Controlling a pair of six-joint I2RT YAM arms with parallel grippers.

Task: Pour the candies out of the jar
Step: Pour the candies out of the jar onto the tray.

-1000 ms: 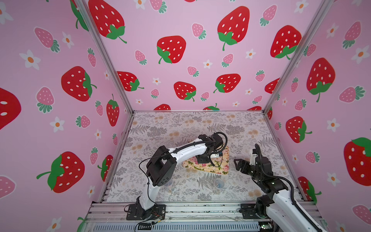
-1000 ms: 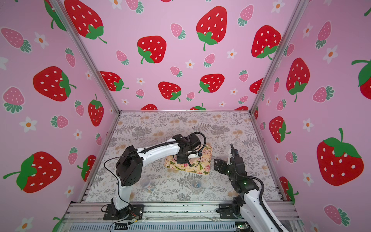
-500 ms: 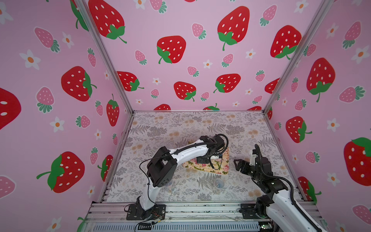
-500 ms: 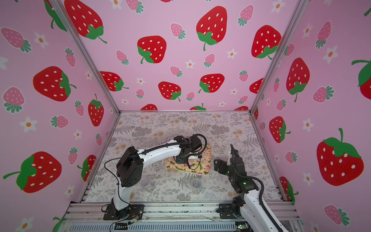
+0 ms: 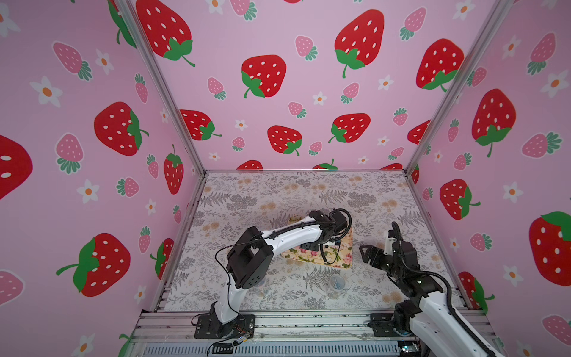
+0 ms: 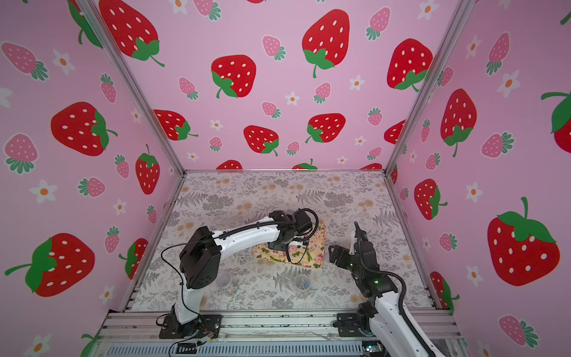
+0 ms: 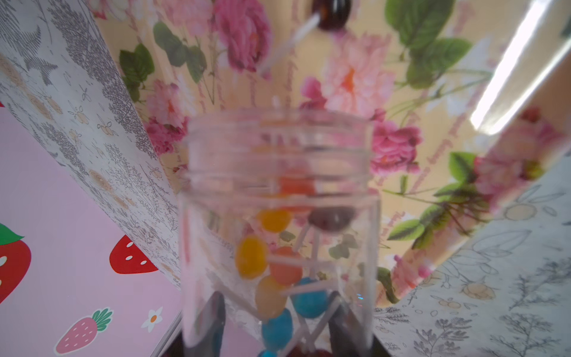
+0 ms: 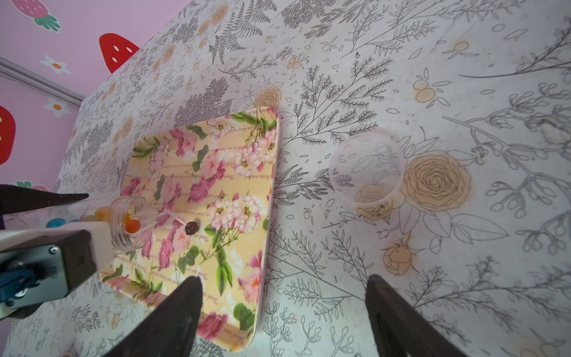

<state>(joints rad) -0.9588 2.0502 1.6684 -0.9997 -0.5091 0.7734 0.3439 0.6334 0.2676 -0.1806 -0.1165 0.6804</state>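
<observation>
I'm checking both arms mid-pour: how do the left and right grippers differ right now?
The left gripper is shut on the jar, tipped over the tray; the right gripper is open, holding nothing. The left is above the tray; the right hangs beside it, over the table. Both have dark fingers.

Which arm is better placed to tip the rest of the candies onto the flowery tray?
Left. The left end effector is shut on the jar, tilted mouth-first over the tray, most candies inside, one dark candy already out. The right end effector hangs open and empty beside the tray.
</observation>
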